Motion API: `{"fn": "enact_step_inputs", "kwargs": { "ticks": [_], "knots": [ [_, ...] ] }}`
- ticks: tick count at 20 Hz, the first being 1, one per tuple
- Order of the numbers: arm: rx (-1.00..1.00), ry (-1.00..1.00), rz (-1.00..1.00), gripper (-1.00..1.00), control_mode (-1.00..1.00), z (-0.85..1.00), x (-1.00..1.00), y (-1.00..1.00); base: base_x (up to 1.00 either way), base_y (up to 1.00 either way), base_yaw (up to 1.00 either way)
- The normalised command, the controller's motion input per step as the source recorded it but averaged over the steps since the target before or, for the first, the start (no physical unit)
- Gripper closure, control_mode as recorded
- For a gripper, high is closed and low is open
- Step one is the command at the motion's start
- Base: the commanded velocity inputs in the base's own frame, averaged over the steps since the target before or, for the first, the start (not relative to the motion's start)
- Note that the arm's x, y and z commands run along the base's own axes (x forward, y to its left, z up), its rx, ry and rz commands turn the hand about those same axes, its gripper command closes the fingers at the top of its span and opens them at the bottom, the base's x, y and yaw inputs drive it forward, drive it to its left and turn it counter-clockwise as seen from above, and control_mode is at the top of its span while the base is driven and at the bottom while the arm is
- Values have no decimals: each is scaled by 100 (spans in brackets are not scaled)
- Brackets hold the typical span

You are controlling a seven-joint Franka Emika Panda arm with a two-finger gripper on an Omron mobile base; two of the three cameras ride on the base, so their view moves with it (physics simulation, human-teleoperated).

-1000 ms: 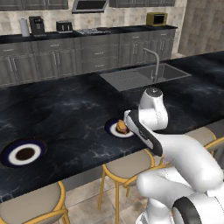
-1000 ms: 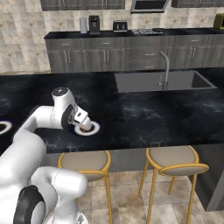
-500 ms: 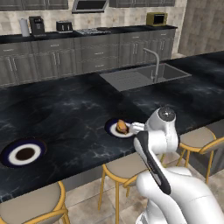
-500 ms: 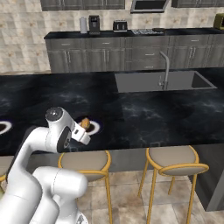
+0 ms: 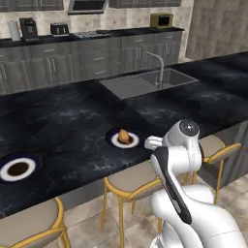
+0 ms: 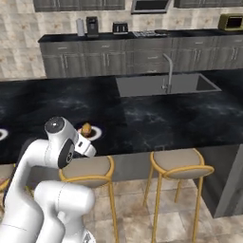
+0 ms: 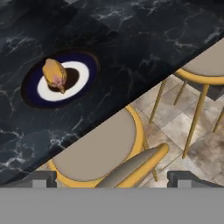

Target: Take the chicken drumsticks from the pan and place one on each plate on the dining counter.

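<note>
Hand view has the golden-orange drumstick sitting on its plate up around 10 o'clock, on the glossy black bench, with a padded stool right below the bench edge. End effector is spread wide apart, holding nothing, fingertips poking up at 6 o'clock. Left base view shows the second plate off at 9 o'clock, nothing on it, well apart from the first.

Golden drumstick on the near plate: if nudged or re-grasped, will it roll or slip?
The golden drumstick looks rounded and tapered, so it would probably rock or roll if pushed. Its glossy surface suggests some slip. The plate looks shallow, so its rim likely gives little stop.
</note>
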Motion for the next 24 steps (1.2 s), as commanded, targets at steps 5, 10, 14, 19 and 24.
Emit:
{"fn": "enact_step_inputs", "kwargs": {
  "ticks": [5, 10, 14, 19, 24],
  "knots": [
    [0, 0, 0, -100, 100, 0, 0, 0, -2, -32, -90],
    [0, 0, 0, -100, 100, 0, 0, 0, 0, -10, -100],
    [0, 0, 0, -100, 100, 0, 0, 0, 0, -4, -100],
    [0, 0, 0, -100, 100, 0, 0, 0, 41, -1, -79],
    [0, 0, 0, -100, 100, 0, 0, 0, 99, 2, -21]
  ]
}}
